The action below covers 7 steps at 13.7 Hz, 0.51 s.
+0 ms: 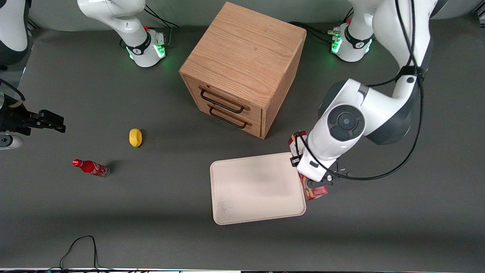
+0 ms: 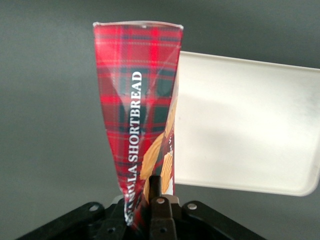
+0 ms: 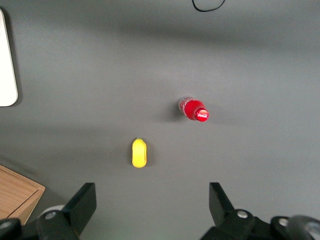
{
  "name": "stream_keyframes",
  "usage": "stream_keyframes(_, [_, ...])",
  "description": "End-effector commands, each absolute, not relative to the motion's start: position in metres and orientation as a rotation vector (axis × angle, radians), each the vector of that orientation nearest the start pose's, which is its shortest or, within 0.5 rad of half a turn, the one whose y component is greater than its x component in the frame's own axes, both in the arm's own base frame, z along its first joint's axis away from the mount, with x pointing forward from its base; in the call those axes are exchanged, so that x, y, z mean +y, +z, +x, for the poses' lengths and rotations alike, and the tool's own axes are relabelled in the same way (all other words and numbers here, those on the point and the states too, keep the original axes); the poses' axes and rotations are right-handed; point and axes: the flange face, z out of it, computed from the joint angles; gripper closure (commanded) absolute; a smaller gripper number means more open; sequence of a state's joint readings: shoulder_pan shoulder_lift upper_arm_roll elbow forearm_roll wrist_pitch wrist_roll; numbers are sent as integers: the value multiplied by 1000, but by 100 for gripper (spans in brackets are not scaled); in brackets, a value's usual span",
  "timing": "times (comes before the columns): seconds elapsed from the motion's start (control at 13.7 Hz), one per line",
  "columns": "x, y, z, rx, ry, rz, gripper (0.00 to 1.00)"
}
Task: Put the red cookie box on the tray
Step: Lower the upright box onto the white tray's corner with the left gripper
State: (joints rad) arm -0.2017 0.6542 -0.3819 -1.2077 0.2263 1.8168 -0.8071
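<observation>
front view / gripper: left arm's gripper [image 1: 317,184] sits just beside the tray's edge toward the working arm's end, mostly hidden under the wrist.
front view / box: red cookie box [image 1: 297,138] shows only as two bits poking out either side of the wrist, running along the tray edge; can't tell here if it is lifted or on the table.
front view / tray: tray [image 1: 257,187] lies in front of the wooden cabinet [image 1: 242,68], nearer the camera, nothing on it.
front view / others: lemon [image 1: 135,137] and red soda bottle [image 1: 91,167] well apart, toward the parked arm's end.
front view / progress: box looks grasped but not over the tray; carry-over and set-down left, i judge.
left wrist / grip: fingers [image 2: 156,192] pinch the box [image 2: 140,115] at its near end; its side looks dented where held, tartan print w/ "shortbread" lettering.
left wrist / relation: box reaches out from the gripper [image 2: 145,200], overlapping only the tray rim [image 2: 300,192]; mostly grey table beneath it.
left wrist / adds: shows the pinch and the crease, which the front view hides.
right wrist / adds: nothing of box or gripper; only a tray corner [image 3: 6,75], a cabinet corner, lemon [image 3: 139,152], bottle [image 3: 194,110]. confirms those are untouched, apart from each other.
</observation>
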Motion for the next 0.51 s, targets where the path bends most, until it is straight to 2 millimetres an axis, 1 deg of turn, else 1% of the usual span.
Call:
stream_keyframes(0.0, [-339, 391, 660, -352, -48, -3111, 100])
stream_keyframes(0.15, [-349, 358, 655, -313, -98, -3127, 100])
stream_keyframes(0.22, [-356, 343, 652, -289, -108, -3132, 100])
stream_keyframes(0.29, [-358, 328, 651, -268, -97, -3128, 100])
stream_keyframes(0.44, [-359, 307, 652, -230, -99, -3115, 100])
